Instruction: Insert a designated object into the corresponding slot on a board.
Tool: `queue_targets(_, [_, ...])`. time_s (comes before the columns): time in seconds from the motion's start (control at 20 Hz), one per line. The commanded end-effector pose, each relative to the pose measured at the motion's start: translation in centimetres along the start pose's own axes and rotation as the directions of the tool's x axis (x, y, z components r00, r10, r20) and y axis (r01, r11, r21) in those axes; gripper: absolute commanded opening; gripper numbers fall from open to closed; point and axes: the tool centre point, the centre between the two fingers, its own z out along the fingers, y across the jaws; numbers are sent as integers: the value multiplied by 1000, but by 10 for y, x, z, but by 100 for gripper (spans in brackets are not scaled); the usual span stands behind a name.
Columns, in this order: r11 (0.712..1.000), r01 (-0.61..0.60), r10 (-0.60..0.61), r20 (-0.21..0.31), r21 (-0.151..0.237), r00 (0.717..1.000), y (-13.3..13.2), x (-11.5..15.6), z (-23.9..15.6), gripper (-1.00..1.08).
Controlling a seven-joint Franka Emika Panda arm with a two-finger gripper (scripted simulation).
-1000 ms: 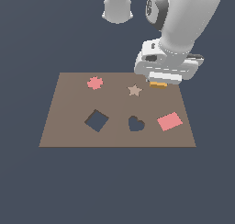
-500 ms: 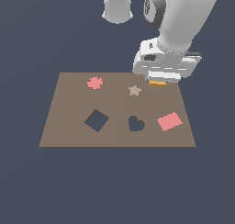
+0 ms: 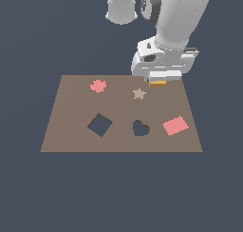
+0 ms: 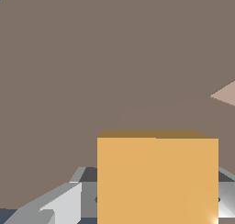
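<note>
- A white robot arm reaches down over the far right part of a flat brown board (image 3: 71, 131) that lies on a plain dark ground.
- The gripper (image 3: 158, 82) hangs just above the board's far edge. A small orange block (image 3: 157, 83) peeks out beneath it.
- In the wrist view the block (image 4: 157, 179) fills the space between the grey fingers (image 4: 50, 204), close to the camera. The fingers appear closed on the block's sides, though the contact itself is hidden.
- The block seems lifted off the board; whether a gap lies under it cannot be told for sure.
- The slot (image 3: 100, 125), a dark square hole turned like a diamond, sits in the near left part of the board.
- The relation that matters: the slot lies well apart from the held block, toward the exterior view's left and nearer the camera. The block has no long axis, being square, but its edges look set square to the board while the slot is turned cornerwise, so a twist of the wrist will likely be needed.
- Between block and slot lies a tan star (image 3: 138, 93). A dark heart hole (image 3: 140, 128) is just right of the slot.
- A pink rectangle (image 3: 175, 125) lies near right, and a pink scalloped disc (image 3: 98, 86) far left.
</note>
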Motion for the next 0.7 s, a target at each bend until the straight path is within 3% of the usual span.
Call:
queue_targets(0.0, [998, 60, -60, -1, 0, 998, 7, -5, -1, -100])
queue_targets(0.3, [973, 233, -233, -1, 0, 973, 30, -17, -1, -100])
queue_targets(0.65, [896, 444, -444, -1, 0, 896, 61, -26, -2, -100])
